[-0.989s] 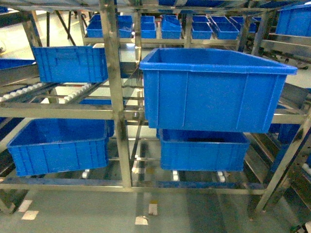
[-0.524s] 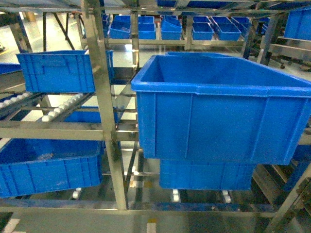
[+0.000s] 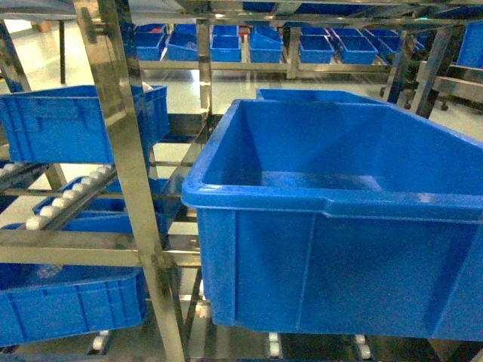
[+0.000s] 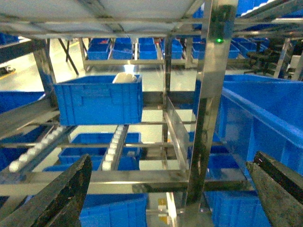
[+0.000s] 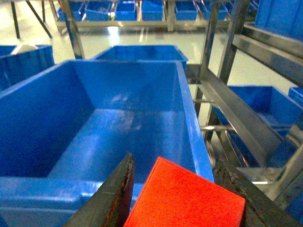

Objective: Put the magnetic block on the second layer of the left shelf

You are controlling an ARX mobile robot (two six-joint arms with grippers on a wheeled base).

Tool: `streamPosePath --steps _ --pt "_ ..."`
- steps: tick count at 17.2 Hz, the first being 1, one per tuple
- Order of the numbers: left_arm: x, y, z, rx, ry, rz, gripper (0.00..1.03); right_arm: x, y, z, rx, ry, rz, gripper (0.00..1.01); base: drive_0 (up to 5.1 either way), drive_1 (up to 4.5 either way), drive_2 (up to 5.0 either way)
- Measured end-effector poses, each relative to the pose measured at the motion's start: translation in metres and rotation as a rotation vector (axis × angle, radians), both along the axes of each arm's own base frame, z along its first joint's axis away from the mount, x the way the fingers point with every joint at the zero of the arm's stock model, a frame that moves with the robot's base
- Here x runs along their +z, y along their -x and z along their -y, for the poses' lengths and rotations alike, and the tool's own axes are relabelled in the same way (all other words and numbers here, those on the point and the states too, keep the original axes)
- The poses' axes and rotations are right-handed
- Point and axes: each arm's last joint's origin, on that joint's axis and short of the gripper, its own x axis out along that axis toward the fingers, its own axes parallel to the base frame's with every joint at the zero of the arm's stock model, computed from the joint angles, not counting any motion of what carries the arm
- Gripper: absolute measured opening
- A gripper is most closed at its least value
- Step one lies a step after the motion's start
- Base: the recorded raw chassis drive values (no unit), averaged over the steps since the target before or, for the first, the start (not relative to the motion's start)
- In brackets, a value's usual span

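While the right hand (image 5: pixel 175 198) grips the magnetic block (image 5: pixel 187 198), partly cut off, above the blue bin (image 5: pixel 94 123), the left hand (image 4: pixel 170 189) hangs wide open, empty.

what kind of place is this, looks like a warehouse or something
Most likely a warehouse or factory storage area: steel flow racks with white roller tracks, large blue plastic bins on the shelves, and rows of more blue bins across a shiny floor behind.
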Motion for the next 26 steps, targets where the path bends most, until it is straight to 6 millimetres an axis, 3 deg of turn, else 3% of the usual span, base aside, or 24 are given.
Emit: streamPosePath --steps 4,6,11,16,20,21,23,26 --pt "-0.001 0.000 0.000 0.000 0.000 -0.007 0.98 0.001 0.000 0.000 0.001 -0.007 -0.003 0.43 0.0 2.20 -2.1" --pt "-0.001 0.000 0.000 0.000 0.000 -0.007 0.98 0.002 -0.009 -0.004 0.028 -0.062 -0.054 0.43 0.0 0.00 0.0" --pt "-0.001 0.000 0.000 0.000 0.000 -0.007 0.98 0.060 -0.064 -0.046 0.166 -0.141 0.007 0.43 0.0 0.00 0.0" --pt "-0.001 0.000 0.000 0.000 0.000 -0.007 0.98 0.029 -0.136 -0.082 0.220 -0.147 -0.144 0.43 0.0 0.00 0.0" --pt "-0.001 0.000 0.000 0.000 0.000 -0.007 0.98 -0.005 -0.164 -0.103 0.267 -0.103 -0.232 0.43 0.0 0.00 0.0" --pt "-0.001 0.000 0.000 0.000 0.000 -0.007 0.98 -0.009 -0.166 -0.103 0.262 -0.097 -0.232 0.47 0.0 0.00 0.0" --pt "-0.001 0.000 0.000 0.000 0.000 -0.007 0.98 -0.006 -0.163 -0.102 0.229 -0.095 -0.212 0.65 0.0 0.00 0.0" --pt "-0.001 0.000 0.000 0.000 0.000 -0.007 0.98 0.014 -0.133 -0.090 0.153 -0.110 -0.119 0.97 0.0 0.00 0.0"
